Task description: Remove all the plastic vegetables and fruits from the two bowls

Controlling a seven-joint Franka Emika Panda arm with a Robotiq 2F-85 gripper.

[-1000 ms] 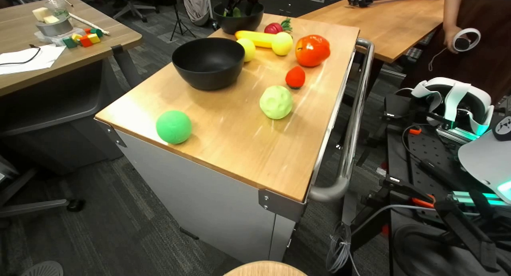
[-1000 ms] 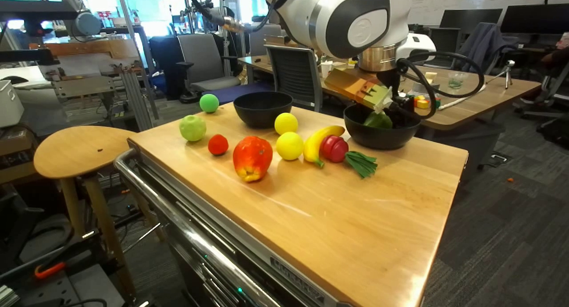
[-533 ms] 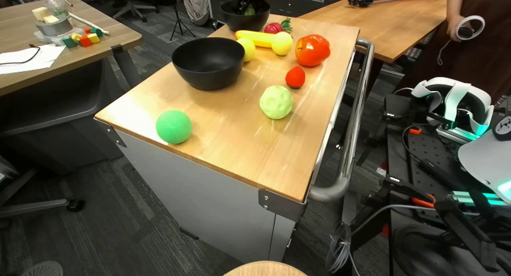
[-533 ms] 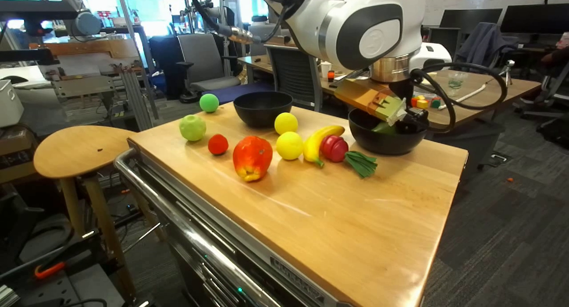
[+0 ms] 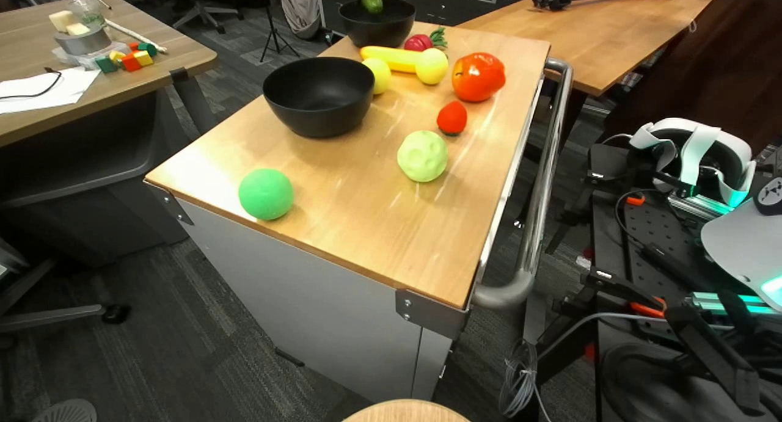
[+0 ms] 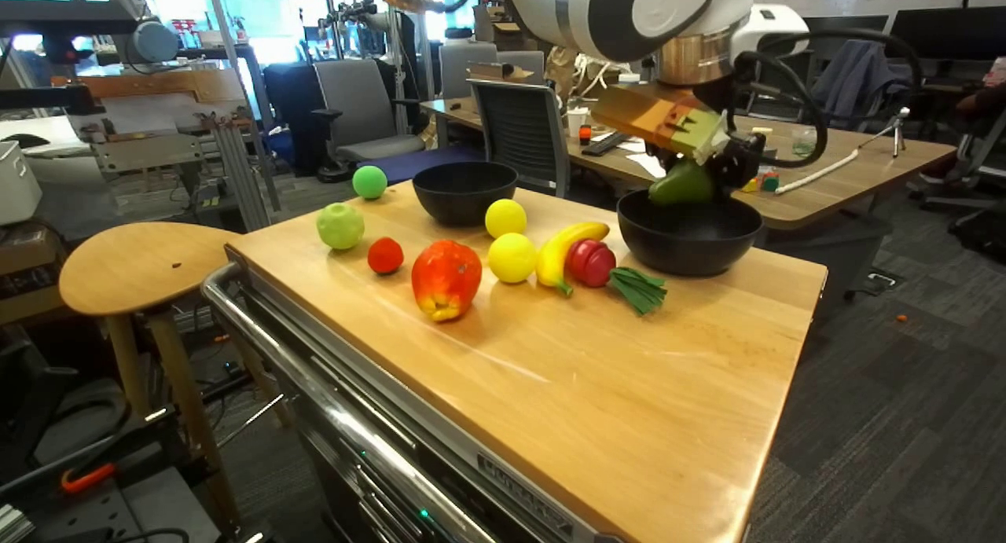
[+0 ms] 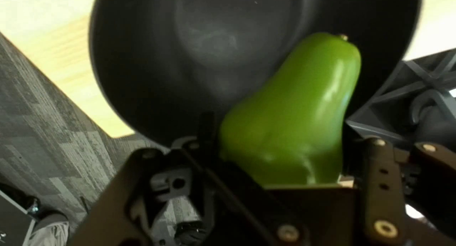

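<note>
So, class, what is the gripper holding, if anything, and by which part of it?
The gripper holds the green pear by its wide end, pinched from both sides; the narrow stem end sticks out free.

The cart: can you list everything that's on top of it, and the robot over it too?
Bowls: 2, black, on the cart
Ball: 1, green, near the cart's edge
Lumpy ball: 1, pale green, between the ball and the small fruit
Small fruit: 1, red, beside the lumpy ball
Big fruit: 1, red and yellow, beside the small fruit
Round fruits: 2, yellow, near the banana
Banana: 1, yellow, beside the radish
Radish: 1, red and green, beside the banana
Pear-shaped fruit: 1, green, over the bowl nearer the radish
Arm: 1, white and grey, above
Tool: 1, black, gripping the pear-shaped fruit
Block: 1, orange and yellow, by the tool
</note>
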